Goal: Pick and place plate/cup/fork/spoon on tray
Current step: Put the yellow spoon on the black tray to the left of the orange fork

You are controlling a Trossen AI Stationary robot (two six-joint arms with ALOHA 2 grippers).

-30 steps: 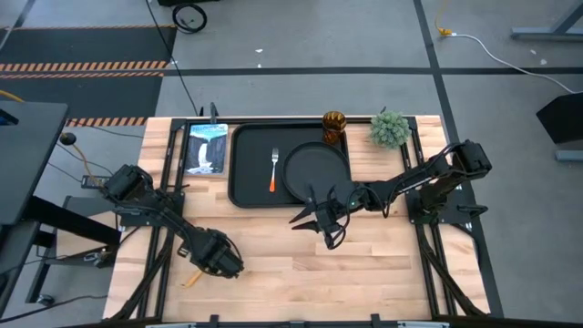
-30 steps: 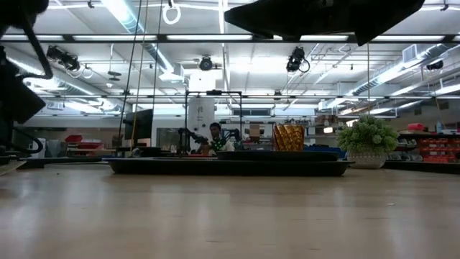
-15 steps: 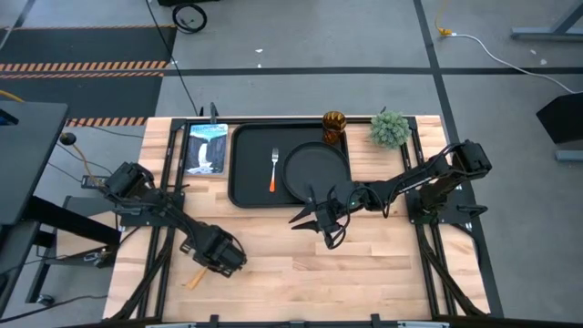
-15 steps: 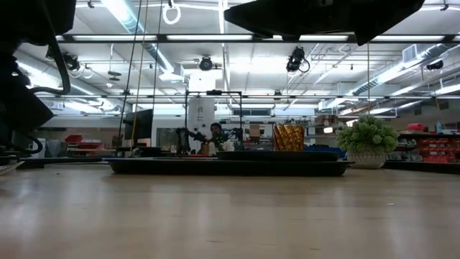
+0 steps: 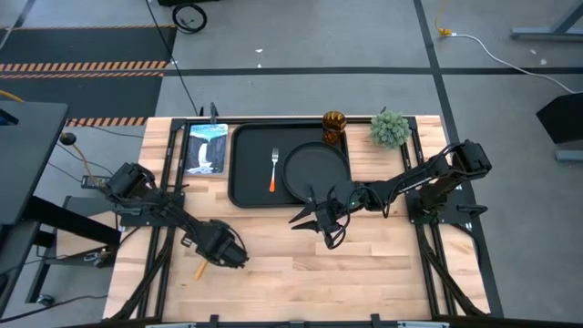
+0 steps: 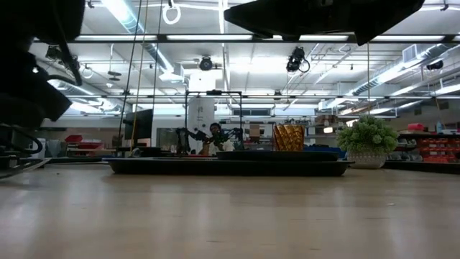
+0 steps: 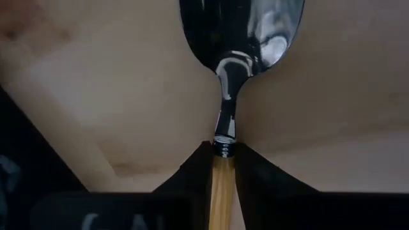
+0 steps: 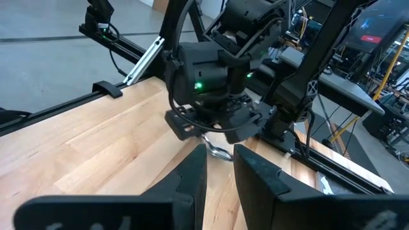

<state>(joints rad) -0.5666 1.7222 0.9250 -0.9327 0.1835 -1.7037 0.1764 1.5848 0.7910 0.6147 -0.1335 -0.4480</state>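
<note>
The spoon, with a silver bowl (image 7: 241, 29) and a yellow handle, is in my left gripper (image 5: 221, 248) over the table's near left part. Its handle end (image 5: 199, 270) sticks out behind the gripper. My left gripper also shows in the right wrist view (image 8: 214, 137). The black tray (image 5: 248, 164) lies at the far middle. The round black plate (image 5: 317, 171) and the orange-handled fork (image 5: 273, 169) lie on it. The amber cup (image 5: 334, 126) stands at its far right corner. My right gripper (image 5: 312, 228) is open and empty near the tray's near right corner. My left gripper pinches the spoon's yellow handle (image 7: 221, 176) between its two fingers, just behind where the handle meets the metal neck. The fingers come from above, pointing down. The bowl points out ahead of the fingers over the wood. Whether the spoon is clear of the table, I cannot tell.
A fuzzy green plant ball (image 5: 390, 129) stands at the far right, beside the cup. A blue-white picture card (image 5: 206, 148) lies left of the tray. Bare wood runs across the table's near half (image 5: 310, 273). A person shows far off in the low view (image 6: 213, 137).
My left gripper has gone a little toward the table's right and far edges, toward the tray, shut on the spoon. The spoon's handle end has gone along with it. My right gripper has kept still.
</note>
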